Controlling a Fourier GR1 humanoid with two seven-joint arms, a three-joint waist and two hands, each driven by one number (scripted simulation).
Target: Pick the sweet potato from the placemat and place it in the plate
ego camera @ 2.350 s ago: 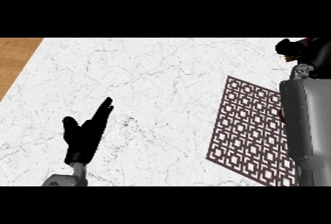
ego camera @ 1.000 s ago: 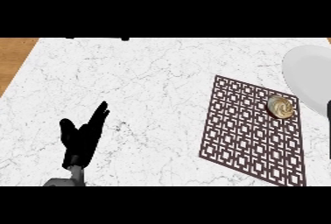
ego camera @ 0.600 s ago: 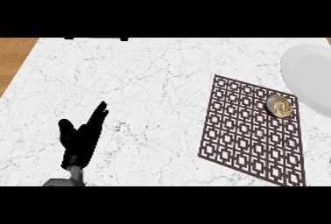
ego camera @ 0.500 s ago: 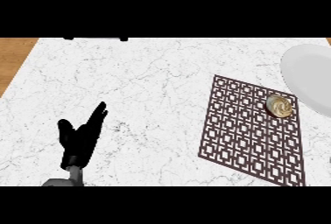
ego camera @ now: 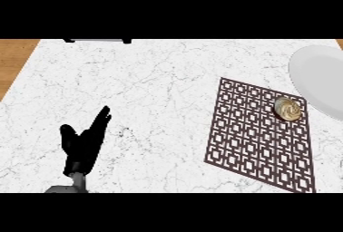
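We see a round, tan sweet potato on the brown lattice placemat, beside the smooth white plate, near the marble desk's right edge. Our left hand rests far off with released, straight fingers.

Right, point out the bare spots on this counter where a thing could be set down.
The widest free patch is the white marble counter between the open black left hand and the dark lattice placemat. The placemat's lower half is bare too. It gets crowded at upper right, where the brown sweet potato lies on the placemat's corner beside the white round plate.
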